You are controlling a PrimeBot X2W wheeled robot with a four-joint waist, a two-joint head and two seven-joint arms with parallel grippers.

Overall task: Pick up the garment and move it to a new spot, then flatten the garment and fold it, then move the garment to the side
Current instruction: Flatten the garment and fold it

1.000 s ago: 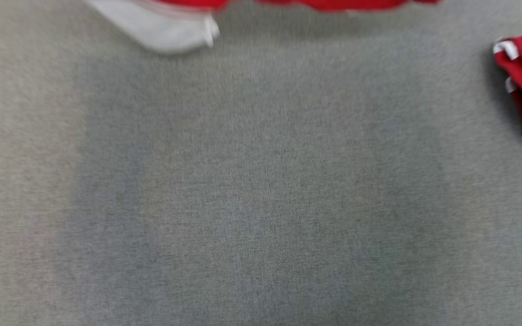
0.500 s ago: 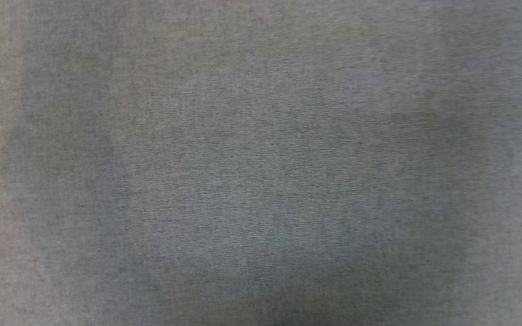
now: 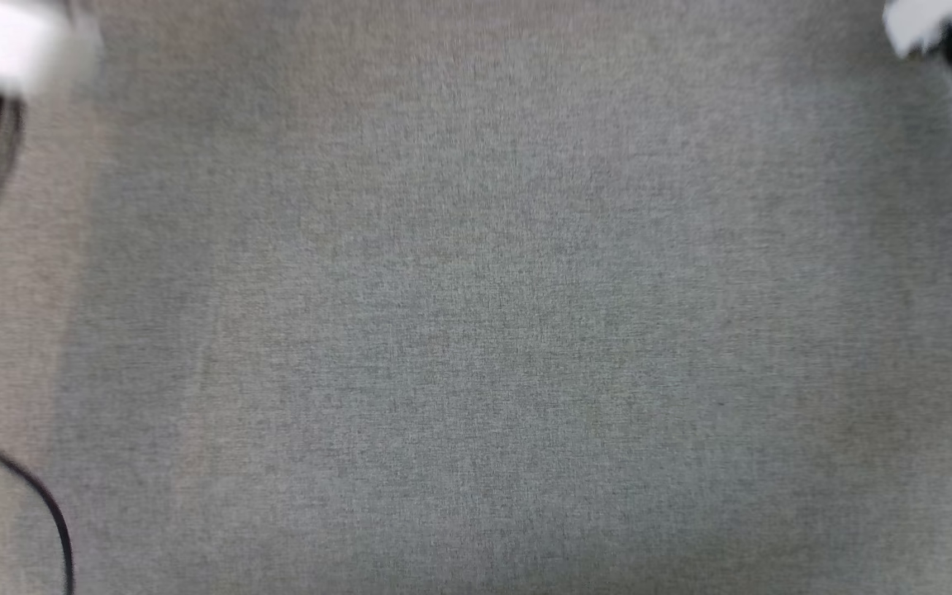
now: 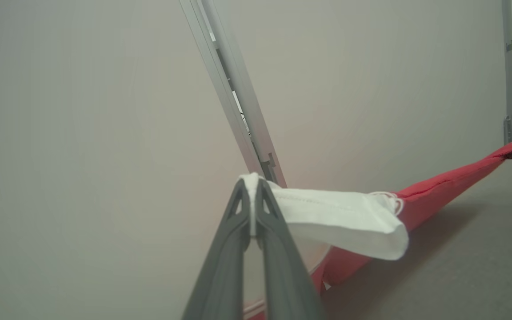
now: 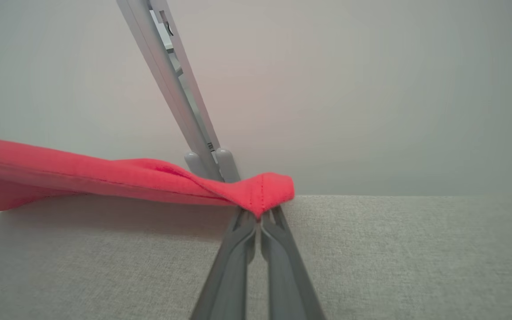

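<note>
We are clamping our left gripper [image 4: 252, 183] shut on the white part of the red-and-white garment [image 4: 340, 213] and our right gripper [image 5: 260, 214] on its red edge, stretching it over the grey cloth surface [image 5: 371, 249], a metal post [image 4: 234, 98] standing behind.

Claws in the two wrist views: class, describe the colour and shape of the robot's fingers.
The left claw and right claw look alike: each has two long, dark grey fingers tapering to narrow tips, with triangular cut-outs near the tips. The finish is matte, with no visible markings.
</note>
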